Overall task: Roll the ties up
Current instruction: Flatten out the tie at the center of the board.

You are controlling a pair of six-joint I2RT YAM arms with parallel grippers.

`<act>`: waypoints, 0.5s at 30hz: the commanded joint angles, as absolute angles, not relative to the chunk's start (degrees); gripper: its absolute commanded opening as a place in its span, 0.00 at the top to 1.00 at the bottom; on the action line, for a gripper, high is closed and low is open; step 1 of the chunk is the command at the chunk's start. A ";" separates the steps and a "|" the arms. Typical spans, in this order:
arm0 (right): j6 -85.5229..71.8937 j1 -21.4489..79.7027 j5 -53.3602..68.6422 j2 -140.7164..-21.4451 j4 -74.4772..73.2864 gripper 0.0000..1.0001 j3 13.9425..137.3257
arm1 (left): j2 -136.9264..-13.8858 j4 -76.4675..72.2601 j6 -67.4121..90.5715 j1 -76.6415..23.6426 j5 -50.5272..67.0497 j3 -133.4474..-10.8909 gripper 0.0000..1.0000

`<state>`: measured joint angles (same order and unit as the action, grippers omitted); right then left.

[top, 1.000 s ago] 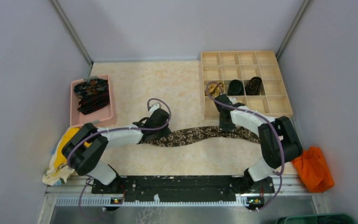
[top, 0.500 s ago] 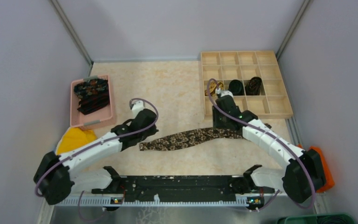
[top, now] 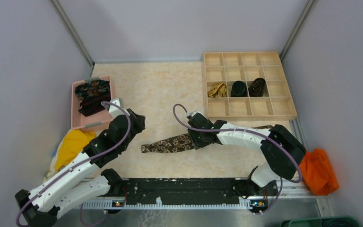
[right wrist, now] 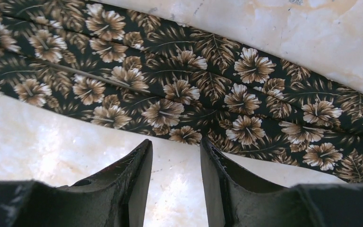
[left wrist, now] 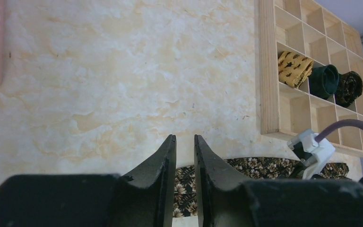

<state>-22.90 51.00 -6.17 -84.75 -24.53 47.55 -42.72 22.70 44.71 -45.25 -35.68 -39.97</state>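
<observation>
Your marble-patterned table [top: 170,90] carries the whole job. The wooden compartment box [top: 203,85] sits at its far right, and the pink tray [top: 74,104] sits against the left side.

Three compartments in the box's middle row are filled, side by side: a golden-tan roll [top: 217,89], a dark green roll [top: 238,88] and a dark patterned roll [top: 257,87]. By that count you have three ties finished and stowed.

The tray holds a heap of dark printed ties [top: 93,94], none of them rolled. I can't count them from here.

The floral tie [top: 168,144] is the one in hand. It lies flat and full length across the near middle of the table, its wide end toward the left arm and its far end running under the right arm toward the box. No turn has been made in it yet, so you are at the very start of this tie's roll.

Your left gripper [left wrist: 184,138] hangs above the table, back from the wide end, with its jaws a little apart and nothing between them. Your right gripper [right wrist: 176,142] is low over the tie partway along, jaws parted and empty, and its tips sit at the tie's near edge. I can't tell whether they touch the cloth.
</observation>
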 commanded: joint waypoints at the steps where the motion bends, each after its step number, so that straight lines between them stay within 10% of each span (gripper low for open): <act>1: -23.91 51.38 -7.72 -87.40 -20.74 0.58 49.45 | -40.52 24.78 44.06 -45.29 -38.35 -38.45 0.74; 9: -24.74 51.40 -8.04 -92.52 -19.08 0.61 49.49 | -40.36 24.75 44.12 -45.26 -38.98 -36.77 0.73; 15: -25.67 51.41 -8.24 -94.10 -19.02 0.83 48.01 | -39.37 25.02 44.78 -45.34 -37.71 -35.52 0.73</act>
<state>-24.12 50.98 -8.14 -91.42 -19.25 49.21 -40.60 24.08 44.73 -45.25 -38.00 -36.75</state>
